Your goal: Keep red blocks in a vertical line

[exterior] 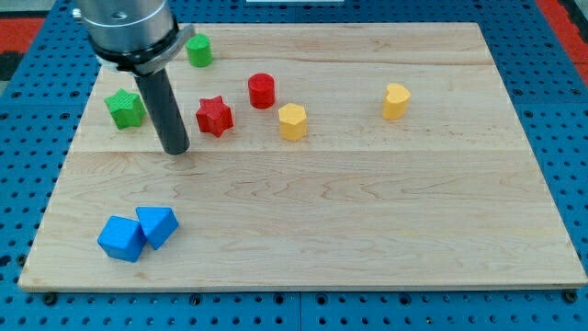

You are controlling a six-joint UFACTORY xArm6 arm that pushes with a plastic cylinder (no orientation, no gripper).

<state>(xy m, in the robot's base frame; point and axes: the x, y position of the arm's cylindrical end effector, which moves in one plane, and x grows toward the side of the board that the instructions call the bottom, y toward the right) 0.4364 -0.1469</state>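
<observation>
A red star block lies on the wooden board at upper left. A red cylinder stands just above and right of it, a small gap between them. My tip rests on the board just left of and slightly below the red star, a short gap away. The dark rod rises from it to the arm's grey body at the view's top left.
A green star lies left of the rod and a green cylinder near the top edge. A yellow hexagon sits right of the red star, a yellow block farther right. Two blue blocks touch at lower left.
</observation>
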